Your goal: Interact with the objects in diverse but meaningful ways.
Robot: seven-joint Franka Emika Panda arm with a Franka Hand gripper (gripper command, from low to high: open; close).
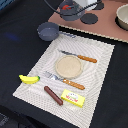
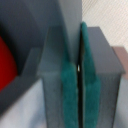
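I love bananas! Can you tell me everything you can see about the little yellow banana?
The yellow banana is a small toy, smooth and plastic-looking, gently curved, with a darker greenish tip at one end. It lies flat at the edge of the pale striped placemat on the exterior view's left, partly over the dark table. Nothing else touches it; the brown sausage lies nearby, apart.

The gripper (image 1: 66,7) is sliced off by the exterior view's top edge, so only a blurry dark bit shows. A bowl (image 1: 123,16) on the exterior view's right is cut by the frame too. In the wrist view everything's mush: the green pads (image 2: 70,75) fill the frame, and a red thing (image 2: 7,62) is half hidden behind a grey rim, can't tell what it is.
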